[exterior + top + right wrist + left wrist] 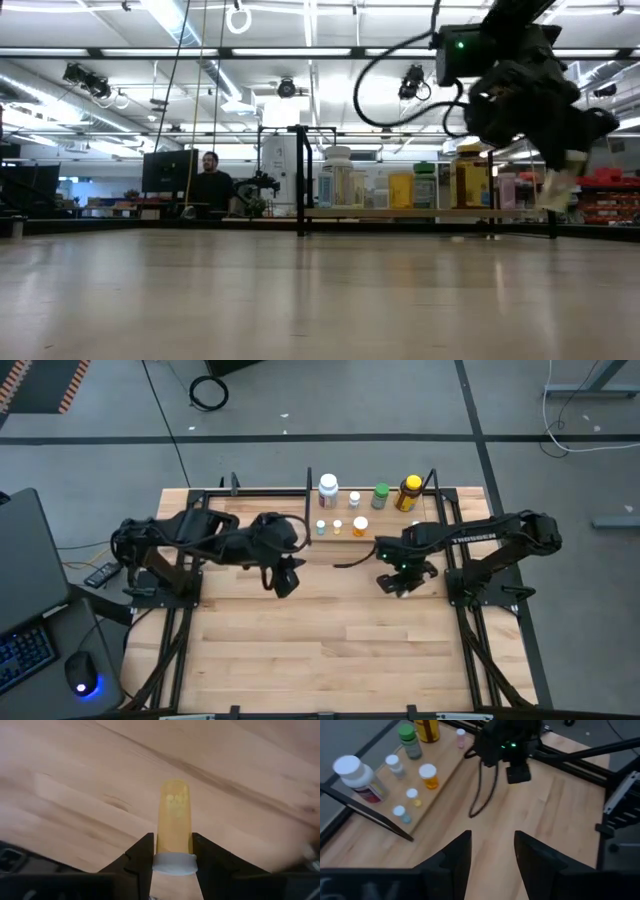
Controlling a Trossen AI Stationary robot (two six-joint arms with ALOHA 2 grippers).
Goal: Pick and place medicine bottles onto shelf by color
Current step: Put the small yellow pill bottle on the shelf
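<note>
Pinched between our right gripper's (172, 851) dark fingers is a small yellow-orange bottle (174, 817) with a white cap (173, 862), held clear of the wooden tabletop (330, 650); in the high view this gripper (400, 581) hangs just in front of the shelf's right half. Below and around it we see only bare wood, a wide free stretch reaching to the table's near edge.

Our left gripper (492, 851) stands with its fingers parted and nothing between them, hovering over the table left of centre (285, 578), well apart from the right one.

Behind both, along the far edge, lies the shelf (385, 532), a narrow light plank between thin black posts (309, 500). On it we count eight bottles: a large white labelled one (328, 489), a small white one (354, 499), a green-capped one (380, 495), a dark brown yellow-capped one (409, 492), then in front a tiny blue-based one (321, 527), a tiny yellowish one (337, 526) and an orange white-capped one (360, 525); the left wrist view adds a tiny pinkish one (461, 736) at the far end.
</note>
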